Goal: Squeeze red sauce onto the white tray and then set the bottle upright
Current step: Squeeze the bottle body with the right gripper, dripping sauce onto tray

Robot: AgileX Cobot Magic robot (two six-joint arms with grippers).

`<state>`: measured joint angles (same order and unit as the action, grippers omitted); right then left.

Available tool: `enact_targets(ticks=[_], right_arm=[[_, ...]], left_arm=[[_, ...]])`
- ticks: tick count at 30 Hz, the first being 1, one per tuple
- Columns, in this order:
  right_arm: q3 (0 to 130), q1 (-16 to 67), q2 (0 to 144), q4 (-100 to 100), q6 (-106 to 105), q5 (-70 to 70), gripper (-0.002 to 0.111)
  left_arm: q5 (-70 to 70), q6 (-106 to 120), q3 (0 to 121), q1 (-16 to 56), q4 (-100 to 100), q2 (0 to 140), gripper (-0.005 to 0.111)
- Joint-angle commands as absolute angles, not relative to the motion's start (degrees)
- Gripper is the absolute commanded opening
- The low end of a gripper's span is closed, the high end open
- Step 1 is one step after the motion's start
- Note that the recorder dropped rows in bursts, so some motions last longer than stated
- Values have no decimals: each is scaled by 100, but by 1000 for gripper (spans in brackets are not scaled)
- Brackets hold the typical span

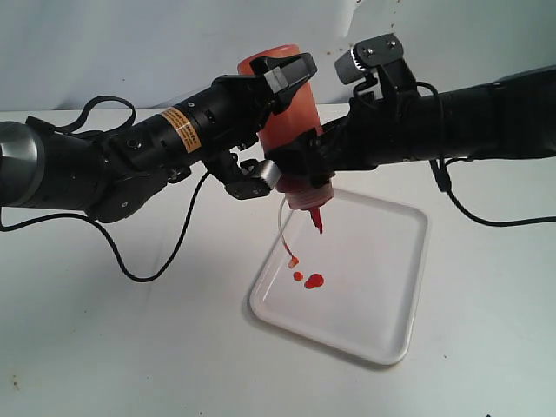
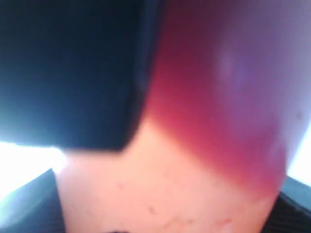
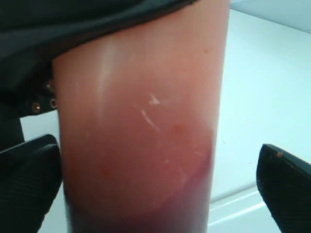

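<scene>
The bottle (image 1: 291, 122) hangs upside down over the white tray (image 1: 391, 261), its nozzle (image 1: 315, 215) pointing down with red sauce at the tip. Small blobs of red sauce (image 1: 313, 281) lie on the tray, and the tethered cap (image 1: 293, 260) dangles just above them. My left gripper (image 1: 278, 126) is shut on the bottle's body, which fills the left wrist view (image 2: 194, 160). My right gripper (image 1: 308, 161) stands open around the bottle near its neck. In the right wrist view the bottle (image 3: 141, 136) sits between the fingers (image 3: 286, 184), with a gap on one side.
The tray lies on a white table (image 1: 130, 347). Black cables (image 1: 139, 269) trail from both arms across the table beside the tray. A pale wall (image 1: 130, 43) stands behind.
</scene>
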<state>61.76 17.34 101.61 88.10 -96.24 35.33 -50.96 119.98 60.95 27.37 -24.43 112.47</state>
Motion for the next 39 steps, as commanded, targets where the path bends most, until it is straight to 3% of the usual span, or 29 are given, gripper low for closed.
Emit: enact_targets(ticks=[1, 6, 10, 14, 19, 34, 36, 39], right_arm=[[6211, 1785, 10169, 9294, -9957, 3781, 103], [6211, 1844, 10169, 9448, -10152, 3770, 95], [6211, 1888, 10169, 9448, -10161, 3770, 77], [6211, 1888, 10169, 9421, -10161, 3548, 51], [6211, 1888, 10169, 9399, -10161, 3149, 0], [6211, 1888, 10169, 9399, -10161, 3149, 2], [6211, 1888, 10169, 9399, -10161, 3149, 11], [6211, 1888, 10169, 9446, -10161, 3161, 43]], left_arm=[[-5401, 11880, 6161, 2758, -2287, 11145, 0], [-5401, 11880, 6161, 2758, -2287, 11145, 0], [-5401, 11880, 6161, 2758, -2287, 11145, 0], [-5401, 11880, 6161, 2758, -2287, 11145, 0], [-5401, 11880, 6161, 2758, -2287, 11145, 0], [-5401, 11880, 6161, 2758, -2287, 11145, 0], [-5401, 11880, 6161, 2758, -2287, 11145, 0], [-5401, 11880, 6161, 2758, -2287, 11145, 0]])
